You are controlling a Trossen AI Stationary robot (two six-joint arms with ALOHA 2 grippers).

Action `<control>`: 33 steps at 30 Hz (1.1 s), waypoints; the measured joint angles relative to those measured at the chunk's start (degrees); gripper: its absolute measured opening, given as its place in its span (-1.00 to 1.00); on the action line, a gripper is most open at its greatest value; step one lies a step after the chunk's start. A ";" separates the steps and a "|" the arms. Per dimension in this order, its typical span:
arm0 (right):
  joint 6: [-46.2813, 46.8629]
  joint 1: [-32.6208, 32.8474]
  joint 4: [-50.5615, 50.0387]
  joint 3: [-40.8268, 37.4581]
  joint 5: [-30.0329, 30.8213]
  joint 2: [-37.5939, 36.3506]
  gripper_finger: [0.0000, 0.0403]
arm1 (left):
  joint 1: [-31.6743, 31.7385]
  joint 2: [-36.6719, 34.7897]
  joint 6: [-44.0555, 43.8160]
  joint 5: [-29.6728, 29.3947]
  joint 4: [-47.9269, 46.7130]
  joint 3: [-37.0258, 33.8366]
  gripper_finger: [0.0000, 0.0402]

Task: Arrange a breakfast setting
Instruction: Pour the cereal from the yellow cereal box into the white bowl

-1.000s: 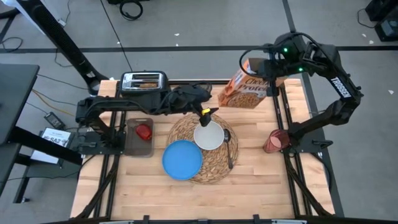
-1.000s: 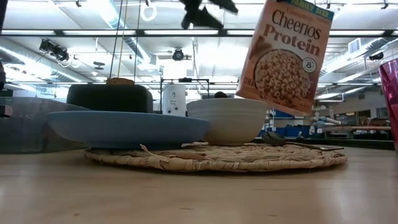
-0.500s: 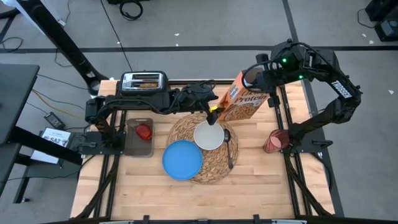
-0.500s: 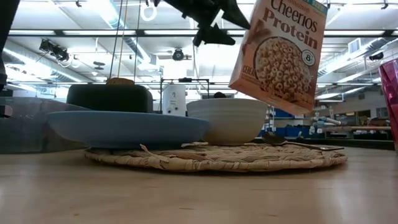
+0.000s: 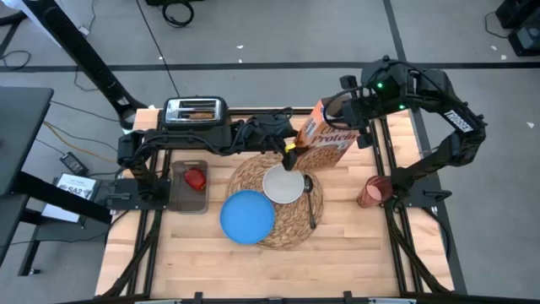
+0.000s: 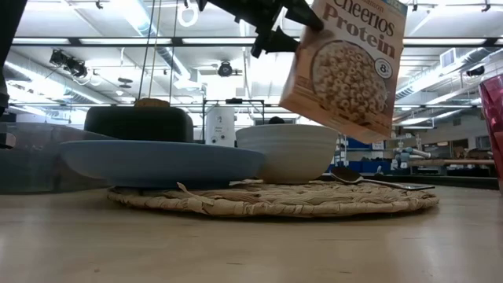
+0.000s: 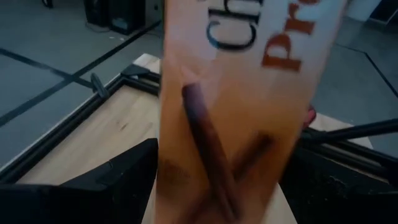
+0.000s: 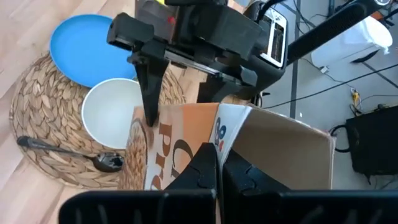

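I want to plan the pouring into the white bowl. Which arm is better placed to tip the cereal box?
Probably the right arm. Its claw is shut on the cereal box, held tilted beside the white bowl. The left claw only reaches toward the box's end.

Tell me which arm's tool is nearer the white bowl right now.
Left. The left tool hangs well above the white bowl's far rim, by the cereal box. The right tool grips the box's far end, farther off.
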 joint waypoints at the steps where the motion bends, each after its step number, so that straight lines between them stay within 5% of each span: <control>1: 0.06 0.01 0.22 0.00 0.02 0.23 -1.00 | 0.00 0.12 0.01 0.03 -0.11 0.00 0.56; 15: -0.61 1.31 6.87 0.31 -1.13 0.55 -1.00 | 0.05 0.49 6.56 0.16 -3.10 0.11 0.54; 23: -0.46 2.91 9.46 0.45 -1.30 0.44 -0.93 | -0.02 0.21 7.97 -0.79 -0.67 0.09 0.06; 28: 2.67 3.82 13.11 0.63 0.57 0.12 -0.78 | 0.00 -0.87 8.62 -1.54 -0.51 -0.02 -0.02; 33: 5.33 5.05 20.86 0.76 5.47 -2.01 -0.42 | 0.05 -3.85 9.79 -4.20 -2.16 -0.04 -0.02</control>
